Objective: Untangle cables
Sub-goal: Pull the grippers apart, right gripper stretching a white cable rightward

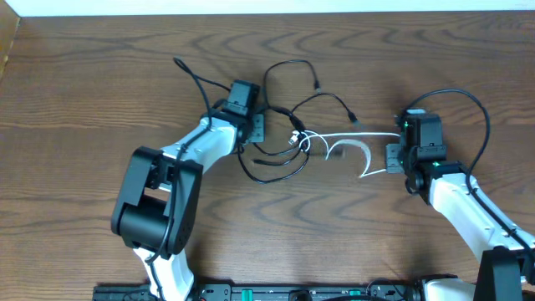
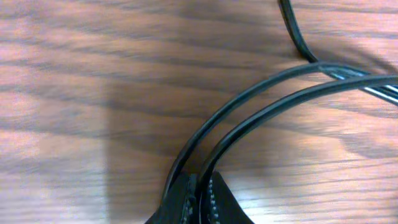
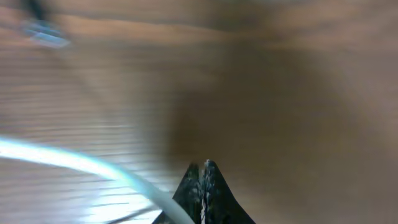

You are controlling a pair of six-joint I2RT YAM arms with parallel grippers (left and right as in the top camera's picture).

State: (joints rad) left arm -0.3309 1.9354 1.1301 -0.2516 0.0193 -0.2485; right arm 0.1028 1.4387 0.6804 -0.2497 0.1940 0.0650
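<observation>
- The black cables (image 1: pixel 280 113) are thin cords lying in a loose tangle in the middle of the bench (image 1: pixel 84 109), looped over one another.
- One strand arcs toward the far side and ends in a small plug (image 1: pixel 318 84). Another ends just right of it.
- A wider black loop sags on the near side.
- Up close, two black strands curve side by side into the closed left hand (image 2: pixel 199 182), and one is pinched there.
- The white cable (image 1: pixel 351 135) runs from the tangle rightward with one curl. It reaches the closed right hand (image 3: pixel 202 167), but the blur hides whether it is nipped.
</observation>
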